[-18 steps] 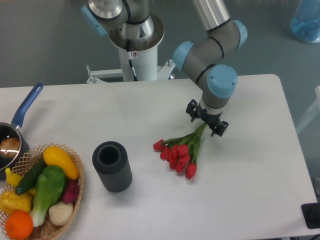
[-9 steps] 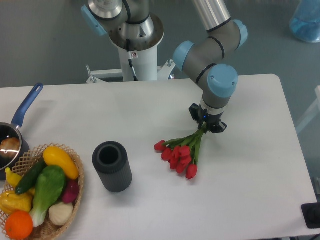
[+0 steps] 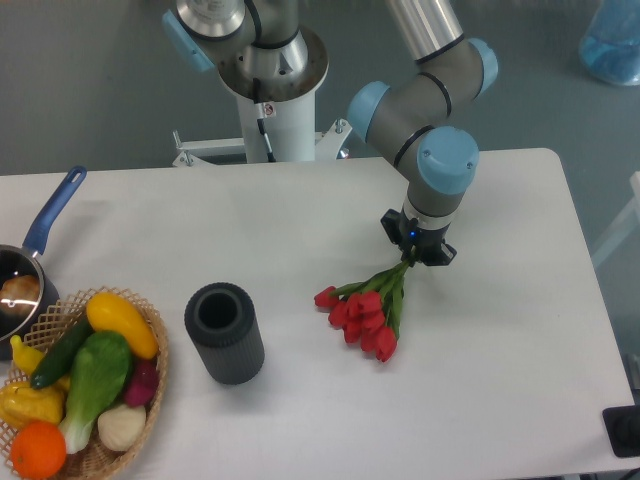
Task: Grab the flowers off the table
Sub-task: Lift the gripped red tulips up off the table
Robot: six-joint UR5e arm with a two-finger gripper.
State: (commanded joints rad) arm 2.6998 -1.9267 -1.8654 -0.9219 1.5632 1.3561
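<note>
**Hand clamped on the stems, bunch starting to lift**

Fixed camera: the hand [image 3: 417, 250] was clenched on the stem ends of the flowers [image 3: 366, 308], where a second before its fingers had stood spread to either side of them. Half a second back it had already closed; since then the red heads had slid a touch toward 3 o'clock and drawn in closer under the hand. That read as the lift getting under way, though the buds still looked to be trailing on the table [image 3: 500, 360]. The bunch hung from the hand toward 7 o'clock, well apart from the black cylinder [image 3: 224, 333] at 9 o'clock and the vegetable basket [image 3: 155, 385] beyond it.
</note>
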